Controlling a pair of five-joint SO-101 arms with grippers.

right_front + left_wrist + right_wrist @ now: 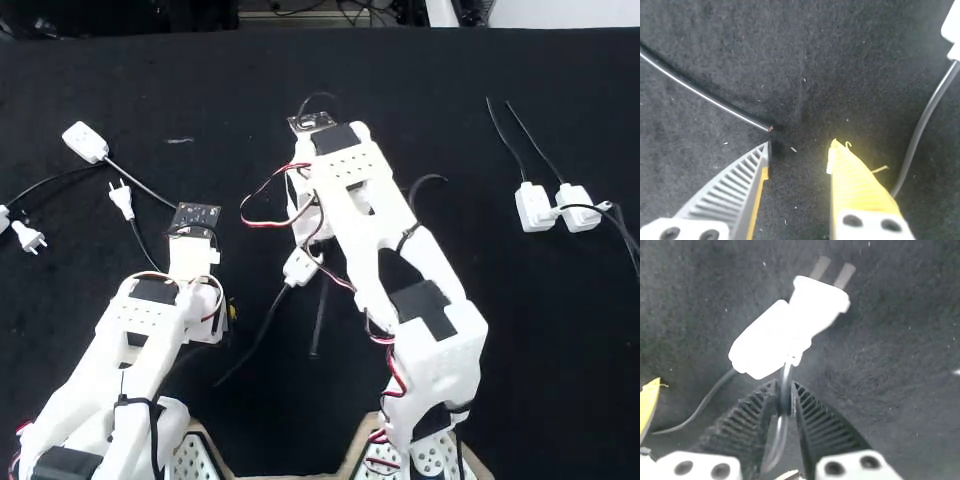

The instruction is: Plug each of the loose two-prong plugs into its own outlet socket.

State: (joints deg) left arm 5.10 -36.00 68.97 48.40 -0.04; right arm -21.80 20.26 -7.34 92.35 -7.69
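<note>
Right up close, the right gripper (784,392) is pinching its black ribbed fingers together on the cord (785,371) just behind the white two-prong plug (790,325). That grip is leaving both prongs pointing away and unobstructed, probably for lining them up with a socket. The left gripper (799,150) is hovering low over the black cloth (715,50), fingers apart and holding nothing, and no legible print is showing on the plug's casing.
</note>
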